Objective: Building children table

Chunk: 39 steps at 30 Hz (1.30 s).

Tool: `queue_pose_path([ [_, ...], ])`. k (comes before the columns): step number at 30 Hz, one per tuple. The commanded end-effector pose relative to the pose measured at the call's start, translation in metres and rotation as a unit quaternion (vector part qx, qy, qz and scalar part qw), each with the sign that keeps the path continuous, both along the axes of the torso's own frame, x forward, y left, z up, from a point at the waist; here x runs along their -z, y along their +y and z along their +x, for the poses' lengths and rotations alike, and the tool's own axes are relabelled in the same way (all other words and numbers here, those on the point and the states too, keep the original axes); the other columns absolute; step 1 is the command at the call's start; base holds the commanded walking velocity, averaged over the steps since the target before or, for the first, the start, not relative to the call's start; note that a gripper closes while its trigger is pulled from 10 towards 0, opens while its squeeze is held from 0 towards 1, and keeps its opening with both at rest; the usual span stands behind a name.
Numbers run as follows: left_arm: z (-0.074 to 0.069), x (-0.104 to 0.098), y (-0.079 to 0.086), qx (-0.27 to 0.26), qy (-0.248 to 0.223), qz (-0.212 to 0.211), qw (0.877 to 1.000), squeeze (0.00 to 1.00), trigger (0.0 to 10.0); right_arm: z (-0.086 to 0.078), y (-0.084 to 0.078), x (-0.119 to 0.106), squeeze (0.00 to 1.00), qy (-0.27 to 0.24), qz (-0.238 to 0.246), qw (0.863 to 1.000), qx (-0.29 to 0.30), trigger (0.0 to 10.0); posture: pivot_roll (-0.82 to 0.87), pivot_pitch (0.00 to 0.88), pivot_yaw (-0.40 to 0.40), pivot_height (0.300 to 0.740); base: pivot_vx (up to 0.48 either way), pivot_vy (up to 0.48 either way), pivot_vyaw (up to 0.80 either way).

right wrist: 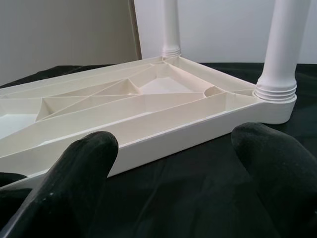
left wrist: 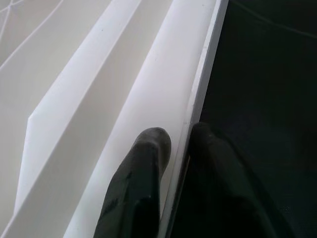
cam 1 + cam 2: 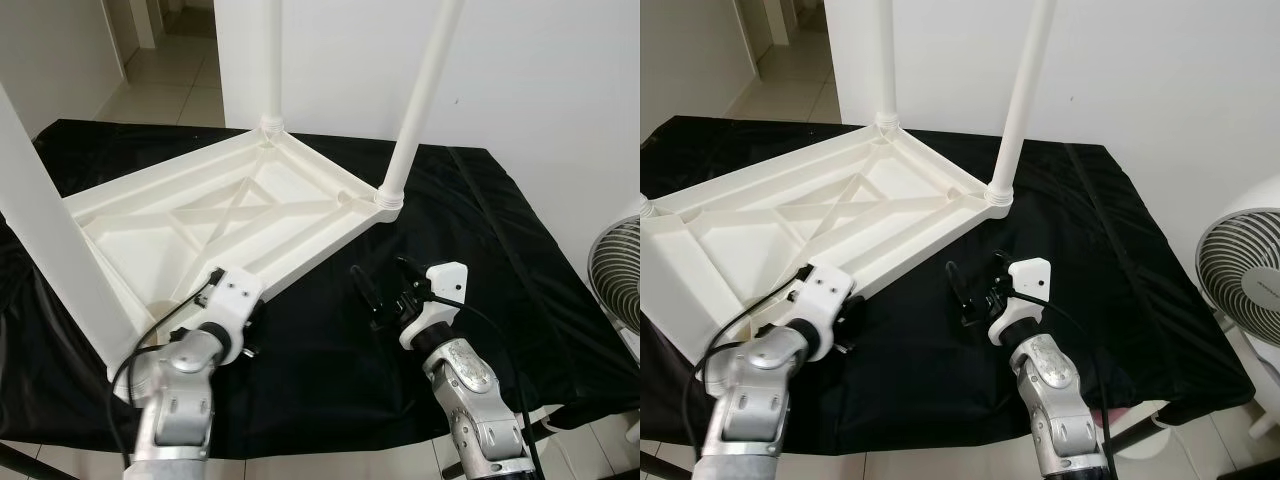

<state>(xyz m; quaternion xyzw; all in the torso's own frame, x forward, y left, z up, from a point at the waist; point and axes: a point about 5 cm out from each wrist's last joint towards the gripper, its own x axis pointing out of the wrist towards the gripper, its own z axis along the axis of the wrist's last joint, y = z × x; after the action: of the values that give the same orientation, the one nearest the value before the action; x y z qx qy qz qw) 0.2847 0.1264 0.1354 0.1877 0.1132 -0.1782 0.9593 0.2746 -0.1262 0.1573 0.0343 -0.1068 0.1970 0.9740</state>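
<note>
Upside down on the black cloth (image 3: 520, 250), white tabletop (image 3: 190, 215), legs (image 3: 425, 90) already screwed into its far corners and one nearer. Left gripper (image 2: 181, 144) pinching its near edge; right gripper (image 3: 385, 290) wide apart, empty.

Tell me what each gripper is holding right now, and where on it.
The left gripper pinches the near rim of the upturned white tabletop, one finger on each side of its edge. The right gripper holds nothing; its jaws stand open over the black cloth.
</note>
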Motion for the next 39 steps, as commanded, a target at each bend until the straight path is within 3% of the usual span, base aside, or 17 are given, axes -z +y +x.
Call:
queue_pose_path([
  [1,0.0,-0.008,-0.006,-0.085,-0.059,-0.024,0.994,0.0,10.0,-0.001,-0.004,0.002,0.0,0.005,-0.002,1.0,0.008,10.0,0.04,0.084,-0.039,0.74,0.0,0.0,0.0],
  [2,0.0,-0.008,-0.006,-0.085,-0.059,-0.024,0.994,0.0,10.0,-0.001,-0.004,0.002,0.0,0.005,-0.002,1.0,0.008,10.0,0.04,0.084,-0.039,0.74,0.0,0.0,0.0],
  [3,-0.003,-0.01,-0.009,-0.059,-0.063,-0.033,0.996,1.0,10.0,-0.002,-0.004,0.002,0.0,0.006,-0.002,1.0,0.008,10.0,0.05,0.088,-0.04,0.74,0.0,0.0,0.0],
  [5,-0.005,-0.012,-0.01,-0.044,-0.066,-0.038,0.996,1.0,10.0,-0.002,-0.004,0.002,0.0,0.006,-0.002,1.0,0.008,10.0,0.05,0.088,-0.04,0.74,0.0,0.0,0.0],
  [6,-0.01,-0.015,-0.013,-0.01,-0.072,-0.043,0.996,1.0,10.0,-0.002,-0.003,0.002,0.0,0.007,-0.002,1.0,0.008,10.0,0.05,0.09,-0.04,0.74,0.0,0.0,0.0],
  [9,-0.01,-0.015,-0.013,-0.01,-0.072,-0.043,0.996,1.0,10.0,-0.002,-0.003,0.002,0.0,0.007,-0.002,1.0,0.008,10.0,0.05,0.09,-0.04,0.74,0.0,0.0,0.0],
  [10,-0.016,-0.017,-0.015,0.02,-0.078,-0.05,0.996,1.0,10.0,-0.002,-0.003,0.002,0.0,0.008,-0.001,1.0,0.007,10.0,0.06,0.093,-0.042,0.74,0.0,0.0,0.0],
  [11,-0.024,-0.02,-0.016,0.053,-0.083,-0.063,0.993,0.31,10.0,-0.002,-0.002,0.003,0.0,0.009,-0.001,1.0,0.005,10.0,0.06,0.095,-0.044,0.74,0.0,0.0,0.0],
  [12,-0.024,-0.02,-0.016,0.053,-0.083,-0.063,0.993,0.31,10.0,-0.002,-0.002,0.003,0.0,0.009,-0.001,1.0,0.005,10.0,0.06,0.095,-0.044,0.74,0.0,0.0,0.0],
  [13,-0.033,-0.023,-0.016,0.087,-0.09,-0.07,0.99,0.0,10.0,-0.002,-0.002,0.003,0.0,0.009,-0.001,1.0,0.004,10.0,0.07,0.097,-0.046,0.74,0.0,0.0,0.0],
  [15,-0.033,-0.023,-0.016,0.087,-0.09,-0.07,0.99,0.0,10.0,-0.002,-0.002,0.003,0.0,0.009,-0.001,1.0,0.004,10.0,0.07,0.097,-0.046,0.74,0.0,0.0,0.0],
  [22,-0.058,-0.025,-0.007,0.122,-0.088,-0.094,0.984,0.0,10.0,0.005,0.001,0.004,0.0,0.013,-0.008,1.0,-0.006,10.0,0.09,0.101,-0.064,0.74,0.0,0.0,0.0],
  [25,-0.075,-0.027,-0.005,0.144,-0.066,-0.131,0.979,0.0,10.0,0.013,0.002,0.003,0.0,0.014,-0.024,0.999,-0.018,10.0,0.12,0.101,-0.085,0.74,0.0,0.0,0.0],
  [31,-0.099,-0.019,0.001,0.183,-0.02,-0.128,0.975,0.0,10.0,0.021,0.006,0.003,0.0,0.016,-0.041,0.999,-0.033,10.0,0.15,0.101,-0.107,0.74,0.0,0.0,0.0],
  [36,-0.122,-0.016,0.016,0.203,0.03,-0.131,0.97,0.0,10.0,0.03,0.012,0.003,0.0,0.022,-0.057,0.996,-0.059,10.0,0.19,0.098,-0.132,0.74,0.0,0.0,0.0],
  [39,-0.127,-0.018,0.02,0.206,0.034,-0.135,0.969,0.0,10.0,0.033,0.013,0.003,0.0,0.024,-0.063,0.996,-0.064,10.0,0.19,0.098,-0.137,0.74,0.0,0.0,0.0],
])
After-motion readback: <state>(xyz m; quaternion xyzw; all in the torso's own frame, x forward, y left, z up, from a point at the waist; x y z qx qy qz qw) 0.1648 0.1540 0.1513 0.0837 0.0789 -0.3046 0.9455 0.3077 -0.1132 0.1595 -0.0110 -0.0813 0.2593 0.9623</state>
